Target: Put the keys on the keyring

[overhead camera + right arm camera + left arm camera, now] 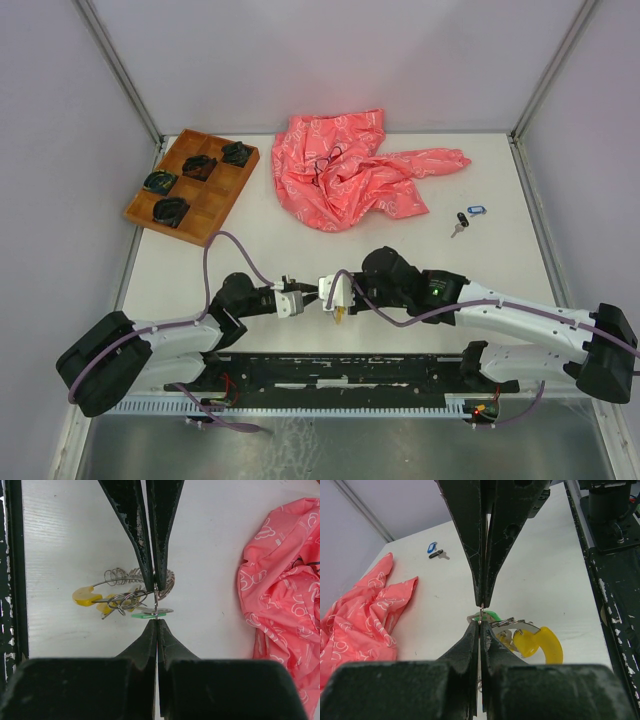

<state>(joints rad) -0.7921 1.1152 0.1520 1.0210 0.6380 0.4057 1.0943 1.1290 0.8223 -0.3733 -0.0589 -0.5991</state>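
Note:
My two grippers meet tip to tip above the near middle of the table. The left gripper [312, 297] [480, 621] is shut on the coiled grey keyring [134, 576]. The right gripper [326, 296] [156, 621] is shut on a thin wire ring that carries the green key [149, 613] [496, 614]. A yellow-tagged key [86, 596] [545, 645] hangs beside it among small split rings [125, 600]. A blue key [476, 210] [432, 547] and a black key [460, 222] [436, 554] lie on the table at the far right.
A crumpled pink cloth [350, 180] [285, 580] lies at the back centre with a thin dark cord loop [325, 165] on it. A wooden compartment tray [225, 185] holding dark objects stands at the back left.

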